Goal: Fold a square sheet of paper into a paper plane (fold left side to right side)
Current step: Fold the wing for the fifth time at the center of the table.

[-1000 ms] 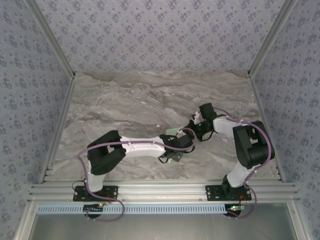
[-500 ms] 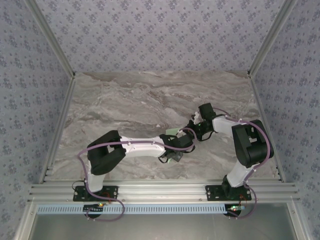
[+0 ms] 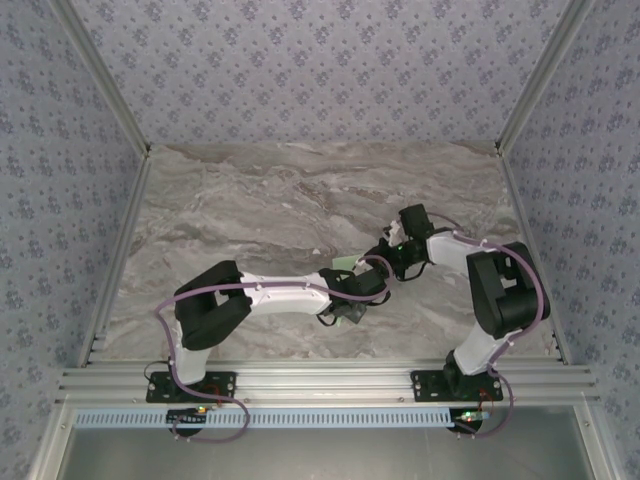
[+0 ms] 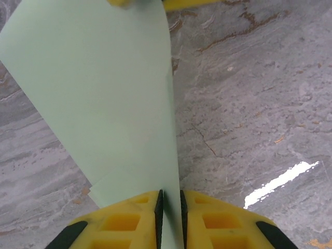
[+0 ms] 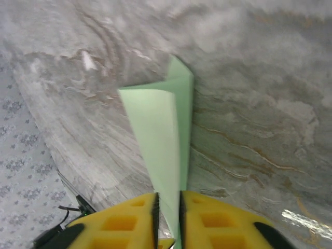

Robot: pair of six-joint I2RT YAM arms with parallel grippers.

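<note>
- Marble table [image 3: 250,200], with patterned walls [image 3: 300,70] around it.
- My left gripper [image 4: 170,199] is near mid-table. Its jaws are narrow, with the paper's [image 4: 104,93] edge between them. I cannot tell whether they pinch it.
- The green paper spans between my two grippers.
- Just beyond, my right gripper [image 5: 168,199] has the other end between narrow jaws. I cannot tell its grip either.

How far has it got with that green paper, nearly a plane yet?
Done: the thin pale mint-green paper sheet is already folded into a narrow layered strip, one end pointed. In hand: its ends sit between the fingers of the left gripper and the right gripper, above the marble table. Left: probably more folds; no finished dart shows yet.
</note>
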